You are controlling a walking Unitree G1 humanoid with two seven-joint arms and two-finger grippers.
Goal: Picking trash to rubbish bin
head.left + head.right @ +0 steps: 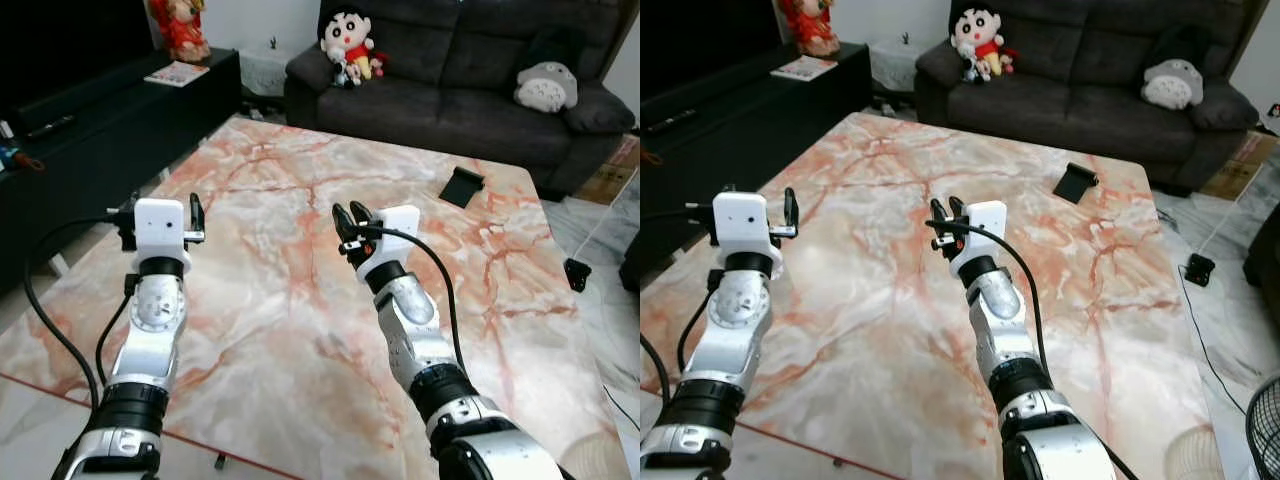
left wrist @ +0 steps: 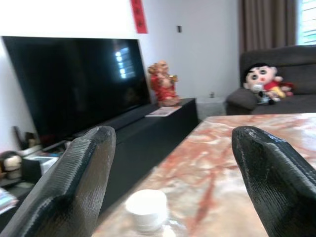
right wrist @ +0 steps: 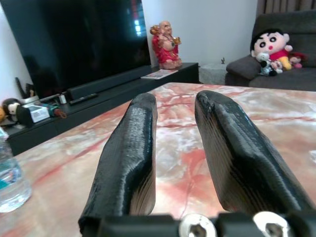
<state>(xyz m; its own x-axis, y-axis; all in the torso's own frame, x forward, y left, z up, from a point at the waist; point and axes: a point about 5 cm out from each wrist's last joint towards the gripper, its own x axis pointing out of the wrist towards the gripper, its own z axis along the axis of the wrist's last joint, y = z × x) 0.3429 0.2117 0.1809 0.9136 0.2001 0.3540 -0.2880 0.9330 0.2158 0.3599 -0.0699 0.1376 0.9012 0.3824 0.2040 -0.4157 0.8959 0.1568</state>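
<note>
A clear plastic bottle with a white cap point(image 2: 145, 207) stands on the marble table point(image 1: 300, 200), just ahead of and below my left gripper point(image 2: 173, 143). That gripper point(image 1: 165, 208) is open, raised over the table's left side, with nothing between its fingers. The same bottle point(image 3: 10, 177) appears at the edge of the right wrist view, off to the side and apart from my right gripper point(image 3: 175, 123). The right gripper point(image 1: 350, 222) is held up over the table's middle, its two fingers partly open with a clear gap and nothing in it.
A small black object point(image 1: 462, 186) lies near the table's far right corner. A dark sofa point(image 1: 450, 100) with plush toys stands behind, and a black TV cabinet point(image 1: 100, 130) runs along the left. A black plug point(image 1: 576, 273) lies on the floor at right.
</note>
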